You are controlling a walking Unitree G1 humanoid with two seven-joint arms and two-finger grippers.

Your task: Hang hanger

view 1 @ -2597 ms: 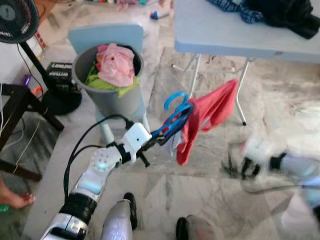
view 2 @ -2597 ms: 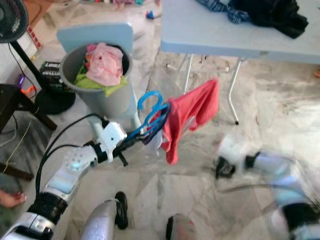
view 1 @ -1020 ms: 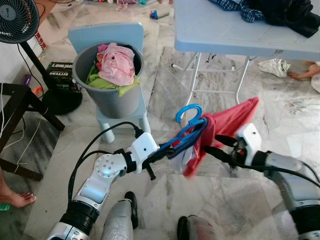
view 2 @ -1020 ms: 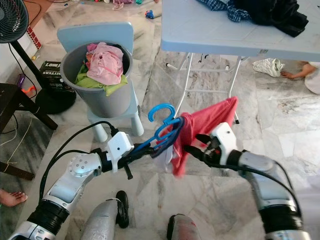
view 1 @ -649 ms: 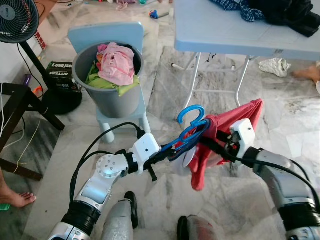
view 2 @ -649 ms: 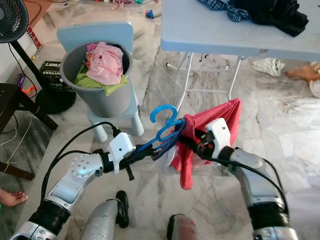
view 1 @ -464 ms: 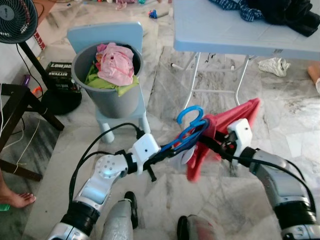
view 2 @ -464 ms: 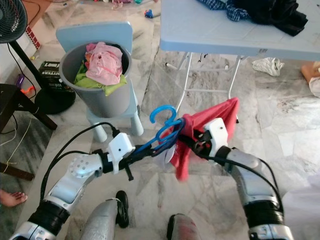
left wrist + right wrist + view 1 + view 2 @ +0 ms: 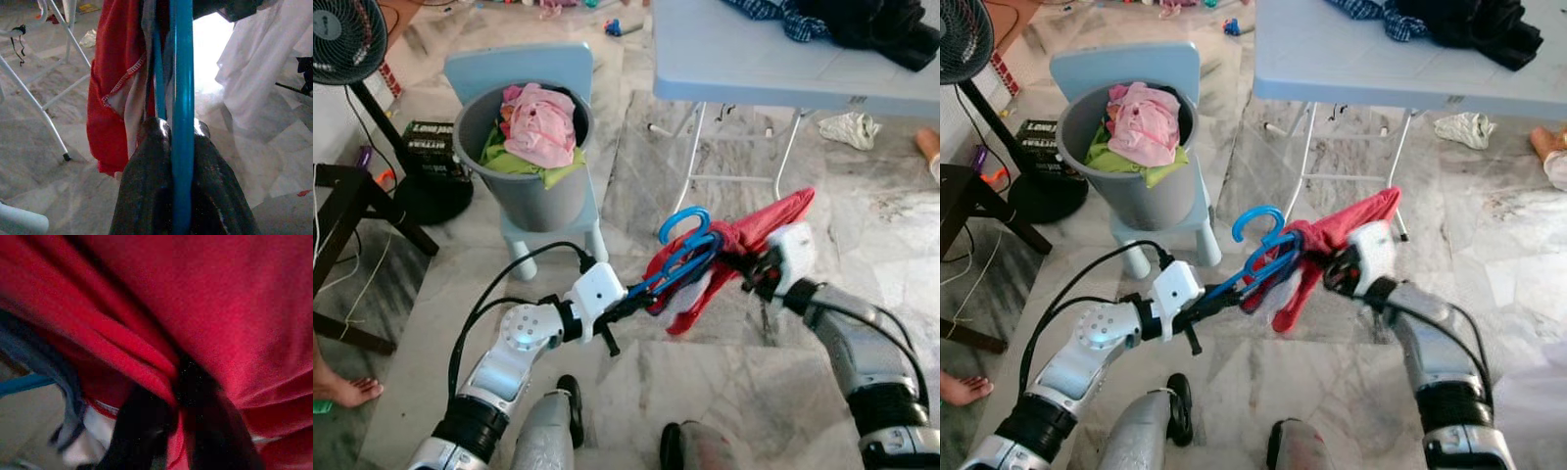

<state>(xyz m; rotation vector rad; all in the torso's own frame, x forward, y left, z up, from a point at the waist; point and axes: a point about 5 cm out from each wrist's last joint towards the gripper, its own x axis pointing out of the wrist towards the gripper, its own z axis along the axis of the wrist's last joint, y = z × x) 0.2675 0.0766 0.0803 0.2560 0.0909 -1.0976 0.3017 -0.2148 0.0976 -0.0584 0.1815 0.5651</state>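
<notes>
Right end effector (image 9: 744,264) now grips the bunched red garment (image 9: 759,227); left end effector (image 9: 631,299) stays clamped on blue hanger (image 9: 680,250).

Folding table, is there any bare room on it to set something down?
The folding table is bare along its near edge and left end. Its far right is crowded with a plaid cloth and dark clothes. The bucket is heaped full.
</notes>
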